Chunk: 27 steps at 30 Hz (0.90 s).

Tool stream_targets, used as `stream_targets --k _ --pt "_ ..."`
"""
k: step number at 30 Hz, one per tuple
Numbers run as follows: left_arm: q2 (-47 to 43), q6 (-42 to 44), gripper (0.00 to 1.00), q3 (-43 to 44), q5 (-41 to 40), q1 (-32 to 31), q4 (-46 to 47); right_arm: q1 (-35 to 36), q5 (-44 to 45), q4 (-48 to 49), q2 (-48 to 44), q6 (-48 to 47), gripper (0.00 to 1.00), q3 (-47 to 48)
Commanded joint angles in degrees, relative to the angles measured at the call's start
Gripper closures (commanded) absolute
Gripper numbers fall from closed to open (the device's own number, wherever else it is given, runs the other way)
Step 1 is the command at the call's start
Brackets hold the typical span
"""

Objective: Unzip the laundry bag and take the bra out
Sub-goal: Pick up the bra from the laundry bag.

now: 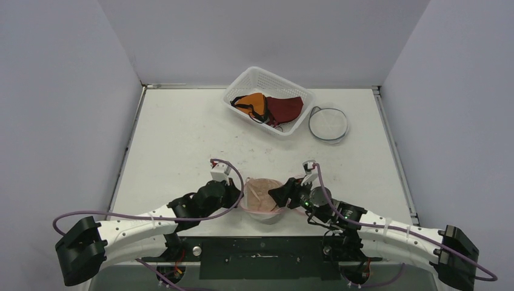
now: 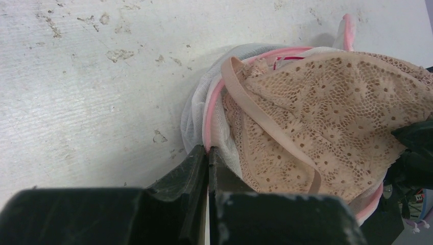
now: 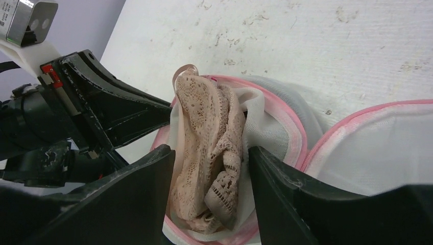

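On my left, the left claw (image 2: 208, 153) is pinched tight, its two fingers pressed together on the pink-trimmed rim of the laundry bag (image 2: 195, 109). The bag lies on the worktop (image 1: 176, 139) at the near edge, between the two arms, with its mouth gaping open and the white mesh slumped around it. The bra (image 2: 316, 117), beige lace, sits bunched in that opening with a strap lying across it. Moving right, the right claw (image 3: 209, 153) is spread wide inside the bag's mouth, one finger on either side of the folded lace. Its fingers stand apart and I don't see them clamped on anything. Farther back on the worktop, a white basket (image 1: 242, 82) holds an orange garment (image 1: 251, 102) and a dark red garment (image 1: 286, 108). Just to the right of the basket lies a round mesh disc (image 1: 328, 123) with a dark rim.
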Motion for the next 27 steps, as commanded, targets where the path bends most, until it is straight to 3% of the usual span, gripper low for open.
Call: stream_targets --k 1,3,7,9,11,20,27 --pt "0.55 0.76 1.00 0.05 0.12 -0.58 3.96 -0.04 -4.18 2.26 4.65 0.98 0.44 4.68" --pt "0.80 0.73 1.00 0.00 0.12 -0.63 4.15 0.02 -4.92 1.13 8.44 1.11 0.45 6.12" --pt "0.85 0.85 1.00 0.31 0.26 -0.89 3.81 0.13 -5.12 0.41 11.86 1.44 0.65 7.66" --pt "0.36 0.86 1.00 0.38 0.13 -0.92 3.16 0.17 -5.01 -0.32 12.06 0.88 0.83 8.85" --pt "-0.51 0.82 1.00 0.40 -0.29 -0.97 2.32 0.13 -4.69 -1.58 11.32 -0.11 0.94 10.37" --pt "-3.88 0.53 1.00 0.27 -2.24 -0.96 -0.39 0.06 -9.43 -3.57 5.38 -6.64 0.95 17.94" --pt "-3.96 0.17 1.00 0.69 -2.62 -0.94 -0.74 0.22 -3.77 2.87 -2.73 -7.25 0.95 12.65"
